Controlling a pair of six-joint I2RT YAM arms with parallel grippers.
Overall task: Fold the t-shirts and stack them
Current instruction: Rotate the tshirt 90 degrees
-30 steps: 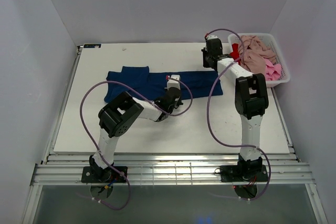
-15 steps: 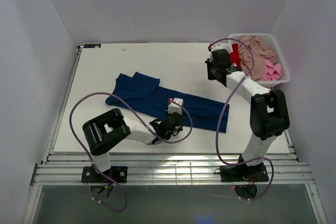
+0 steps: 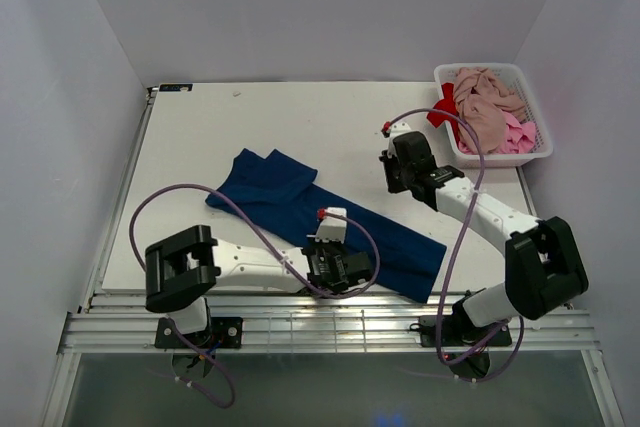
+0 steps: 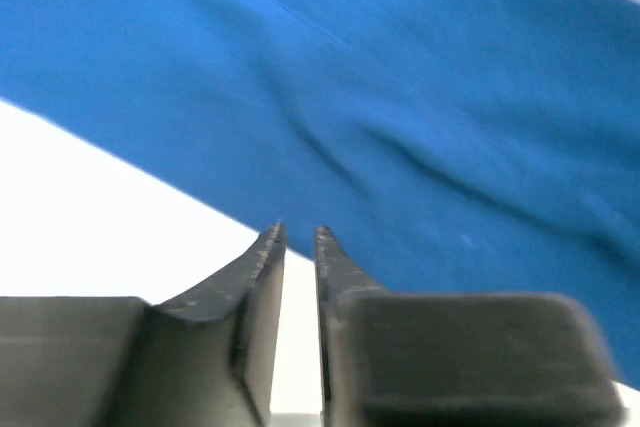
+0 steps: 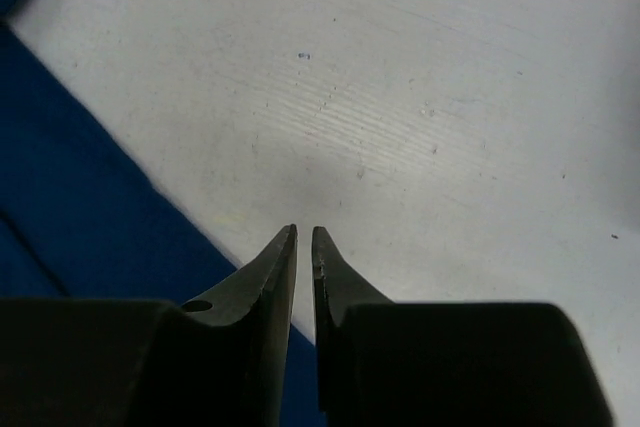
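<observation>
The navy blue t-shirt lies in a long diagonal band across the table, sleeves at the left and its far end near the front edge. My left gripper sits low at the band's near edge. In the left wrist view its jaws are open by a narrow gap, empty, with the blue cloth just beyond the tips. My right gripper hovers over bare table beside the shirt's far edge; its jaws are all but shut and hold nothing.
A white slotted basket stands at the back right. It holds a dusty pink-beige tee, a bright pink one and a red one. The table's front edge runs just below my left gripper.
The navy shirt was dragged toward the front right and now lies slanted. My left gripper came with it and its jaws parted, letting go. My right arm swung from the basket toward the middle.
</observation>
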